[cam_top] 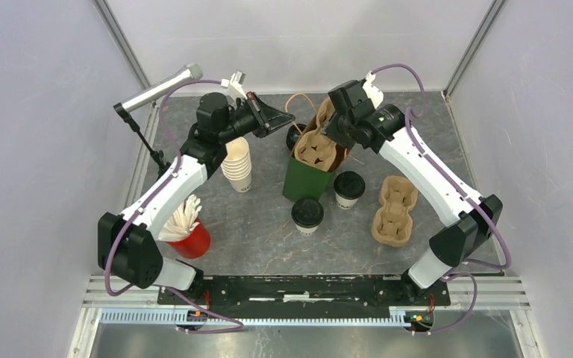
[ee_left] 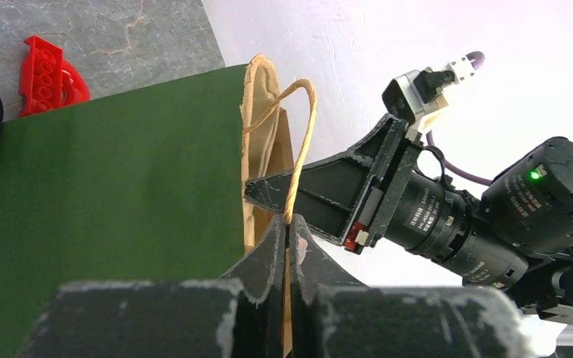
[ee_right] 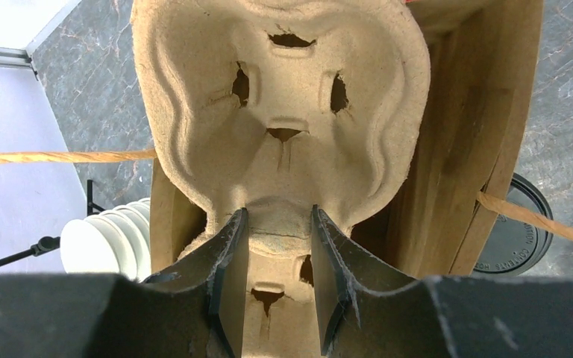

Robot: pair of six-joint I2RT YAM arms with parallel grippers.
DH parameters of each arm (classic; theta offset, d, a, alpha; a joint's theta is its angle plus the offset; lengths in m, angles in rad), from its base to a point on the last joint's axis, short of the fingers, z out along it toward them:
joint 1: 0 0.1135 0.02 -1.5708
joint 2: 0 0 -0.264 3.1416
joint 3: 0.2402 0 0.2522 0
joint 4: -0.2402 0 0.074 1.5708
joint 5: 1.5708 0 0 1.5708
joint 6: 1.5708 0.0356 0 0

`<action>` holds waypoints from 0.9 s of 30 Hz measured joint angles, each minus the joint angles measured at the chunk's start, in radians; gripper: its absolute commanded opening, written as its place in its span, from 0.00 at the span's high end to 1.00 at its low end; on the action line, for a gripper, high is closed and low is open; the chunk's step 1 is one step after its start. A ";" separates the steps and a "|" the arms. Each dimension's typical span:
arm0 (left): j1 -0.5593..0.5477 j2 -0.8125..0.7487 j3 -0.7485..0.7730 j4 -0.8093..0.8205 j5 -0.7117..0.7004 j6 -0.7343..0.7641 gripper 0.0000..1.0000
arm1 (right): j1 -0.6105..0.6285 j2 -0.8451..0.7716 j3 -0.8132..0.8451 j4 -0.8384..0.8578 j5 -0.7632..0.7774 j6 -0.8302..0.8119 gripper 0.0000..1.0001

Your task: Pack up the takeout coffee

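A small cream-white paper cup with a round black plastic lid [cam_top: 307, 215] stands upright on the dark grey marbled surface [cam_top: 268, 239]. A second lidded cream-white cup [cam_top: 349, 188] stands just beside it, to the right and a little farther back. Both are outside the tall green paper bag [cam_top: 302, 179], which stands just behind them.

To their right a brown moulded-pulp carrier tray [cam_top: 394, 210] lies flat on the surface. Left of the bag is a stack of lidless cream cups [cam_top: 237, 168], and nearer the left arm's base a red cup of white sticks [cam_top: 188, 237]. Pale walls close in the surface on three sides, with metal posts at the back corners. A silver microphone [cam_top: 166, 83] leans in on a stand at the back left.

The left gripper [ee_left: 289, 237] is clenched on the bag's tan twine handle [ee_left: 306, 127]. The right gripper [ee_right: 280, 246], fingers partly apart, clamps the middle ridge of a second pulp carrier tray [ee_right: 283, 97], which stands tilted in the mouth of the bag.
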 measured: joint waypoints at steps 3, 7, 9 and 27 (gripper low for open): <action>0.000 -0.003 -0.005 0.006 0.000 -0.002 0.98 | 0.000 0.018 0.000 0.005 -0.006 0.002 0.66; 0.000 -0.004 -0.013 0.006 0.000 -0.003 0.98 | 0.004 0.050 0.000 0.006 -0.012 0.002 0.66; 0.000 -0.004 -0.015 0.006 0.000 -0.003 0.98 | 0.008 0.056 0.000 0.006 -0.013 0.003 0.67; 0.000 -0.028 -0.017 -0.015 0.000 0.000 0.98 | 0.024 0.083 0.241 -0.066 -0.008 -0.125 0.38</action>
